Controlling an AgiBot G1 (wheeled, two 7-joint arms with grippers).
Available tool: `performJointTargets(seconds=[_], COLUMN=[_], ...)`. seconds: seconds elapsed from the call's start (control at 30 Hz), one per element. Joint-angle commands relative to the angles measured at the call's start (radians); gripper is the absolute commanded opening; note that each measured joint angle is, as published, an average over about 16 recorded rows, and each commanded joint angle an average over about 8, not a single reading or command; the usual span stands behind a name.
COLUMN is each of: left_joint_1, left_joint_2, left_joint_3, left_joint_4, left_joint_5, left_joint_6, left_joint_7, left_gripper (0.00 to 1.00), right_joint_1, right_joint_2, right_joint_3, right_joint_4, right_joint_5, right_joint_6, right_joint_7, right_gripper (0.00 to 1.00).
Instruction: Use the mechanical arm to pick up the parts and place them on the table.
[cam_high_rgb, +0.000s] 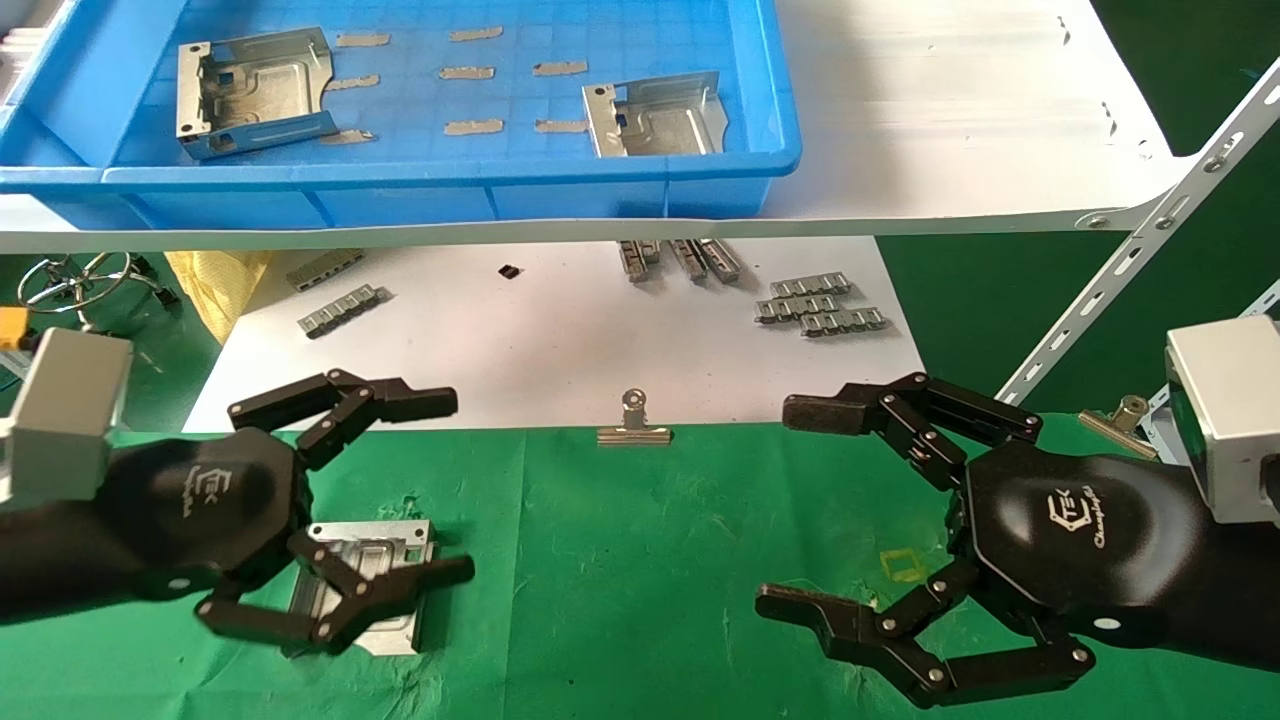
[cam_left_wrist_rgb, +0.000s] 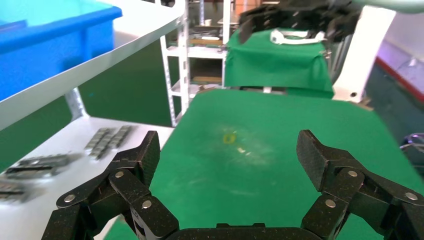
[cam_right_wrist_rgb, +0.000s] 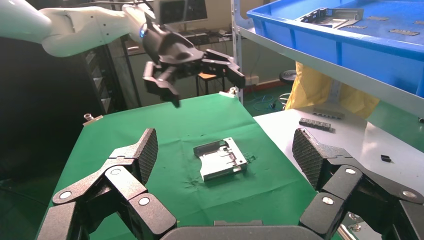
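Note:
One shiny metal part (cam_high_rgb: 365, 585) lies flat on the green cloth table (cam_high_rgb: 620, 580), free of any fingers; it also shows in the right wrist view (cam_right_wrist_rgb: 220, 158). My left gripper (cam_high_rgb: 450, 485) is open and empty, raised above that part; the right wrist view shows it well above the cloth (cam_right_wrist_rgb: 185, 55). Two more parts (cam_high_rgb: 255, 90) (cam_high_rgb: 655, 115) lie in the blue bin (cam_high_rgb: 400, 190) on the upper shelf. My right gripper (cam_high_rgb: 790, 510) is open and empty over the cloth at the right, near a yellow square mark (cam_high_rgb: 905, 565).
The white board (cam_high_rgb: 560, 330) behind the cloth carries grey toothed strips (cam_high_rgb: 820, 305) (cam_high_rgb: 340, 310). A silver binder clip (cam_high_rgb: 633, 425) pins the cloth's far edge. A white slotted shelf strut (cam_high_rgb: 1130, 260) slants at the right. In the left wrist view my open left gripper (cam_left_wrist_rgb: 230, 160) faces bare cloth.

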Motion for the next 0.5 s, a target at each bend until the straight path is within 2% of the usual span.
performJointTargets(seconds=[0.03, 0.33, 0.5], left_joint_1=[0.018, 0.095, 0.117], left_joint_2=[-0.008, -0.043, -0.053], left_joint_3=[-0.020, -0.102, -0.125], left_joint_4=[-0.041, -0.213, -0.261], left_joint_5=[-0.007, -0.036, -0.044], left_joint_6=[-0.003, -0.014, -0.017], left_joint_7=[-0.029, -0.152, -0.178], left_gripper=[1.00, 1.00, 1.00], right_joint_1=[0.000, 0.000, 0.000], right_joint_2=[0.000, 0.000, 0.000], right_joint_3=[0.000, 0.000, 0.000], right_joint_4=[0.000, 0.000, 0.000], right_joint_5=[0.000, 0.000, 0.000], right_joint_6=[0.000, 0.000, 0.000], right_joint_7=[0.000, 0.000, 0.000], right_gripper=[1.00, 1.00, 1.00])
